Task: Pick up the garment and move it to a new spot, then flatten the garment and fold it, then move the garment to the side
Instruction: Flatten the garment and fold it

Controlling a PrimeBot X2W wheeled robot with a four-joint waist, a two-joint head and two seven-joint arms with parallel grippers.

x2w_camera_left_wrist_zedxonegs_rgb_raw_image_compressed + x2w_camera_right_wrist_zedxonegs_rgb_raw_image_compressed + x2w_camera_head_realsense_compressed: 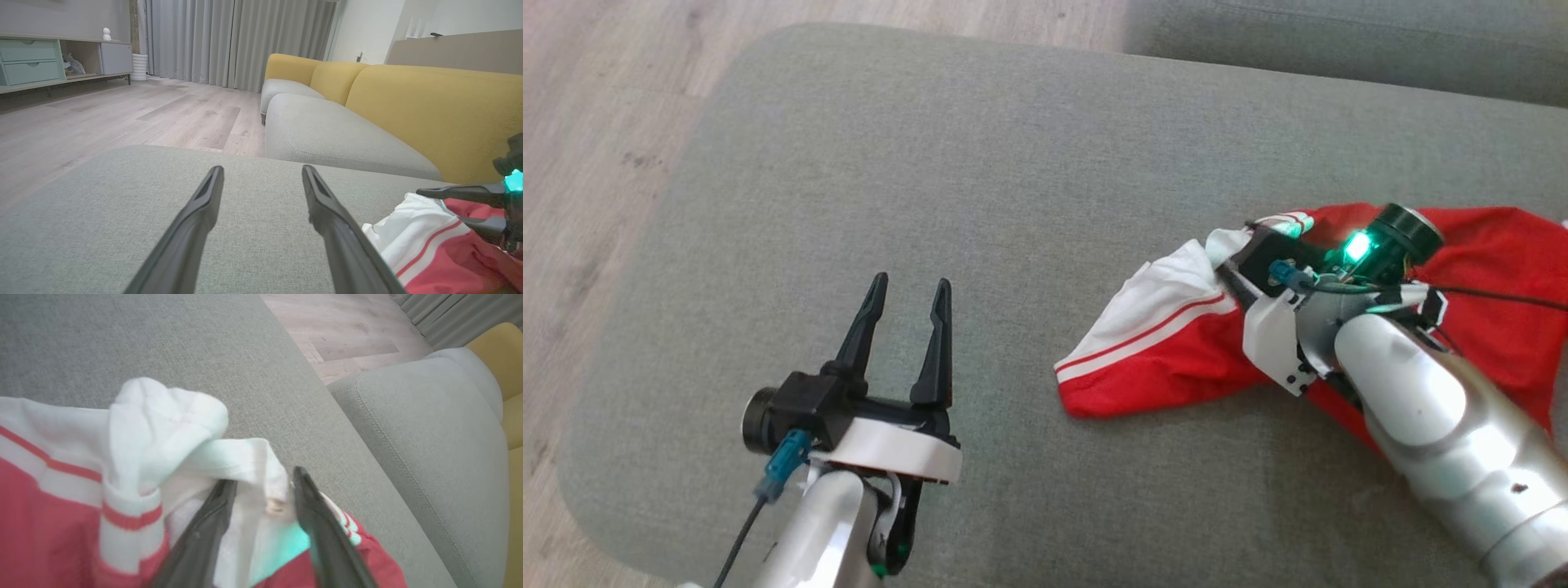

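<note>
Pickup step: right claw (263, 479) straddled a white fold (241, 457) of the garment (1152, 384), couldn't tell if it'd gripped, left claw (912, 282) sat wide open; next: firm pinch and lift.

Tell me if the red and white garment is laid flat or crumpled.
Crumpled. The garment lies bunched on the grey cushion, a white fold standing between the fingers of the right gripper.

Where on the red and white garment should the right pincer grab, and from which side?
Take the raised white fold at the crumpled end of the garment, coming down from above. It stands up off the grey cushion, so the right pincer can straddle it; the flat red panel offers no ridge. The jaws stand either side of that fold now.
</note>
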